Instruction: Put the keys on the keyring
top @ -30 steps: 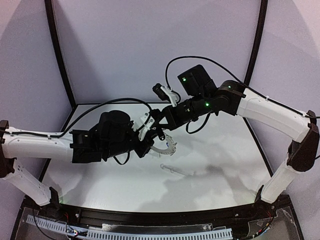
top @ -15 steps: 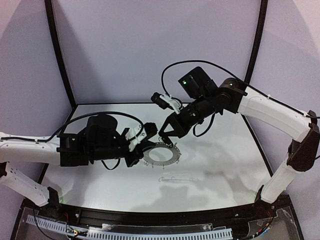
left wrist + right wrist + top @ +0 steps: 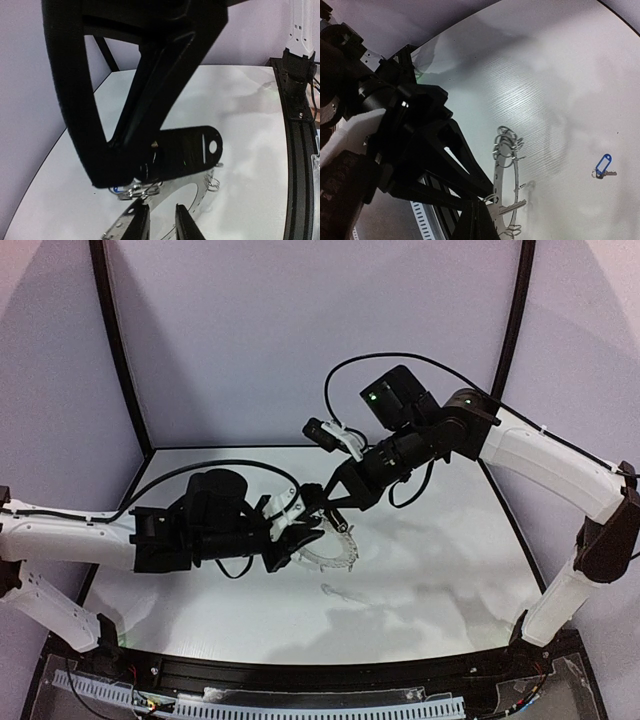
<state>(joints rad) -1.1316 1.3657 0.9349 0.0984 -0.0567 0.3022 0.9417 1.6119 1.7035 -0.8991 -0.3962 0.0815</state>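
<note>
The keyring (image 3: 340, 555) hangs tilted above the white table (image 3: 450, 570), near its middle, caught between two robot arms that meet over it. The right gripper (image 3: 477, 215) reaches down from the far right side with its fingers closed tight on the ring's rim, and the ring stands nearly on edge in that arm's own camera, its silver wire loops bristling along the rim. The left gripper (image 3: 161, 216) comes in low from the left, its two fingers standing a little apart with a narrow gap between them. Its fingertips are right at the ring's near edge. Whether they touch the ring cannot be told from these views. The right arm's black finger frame fills most of the left wrist camera, crossing just above the ring. A small key with a blue tag (image 3: 603, 166) lies flat on the table, well apart from the ring and free of both grippers.
</note>
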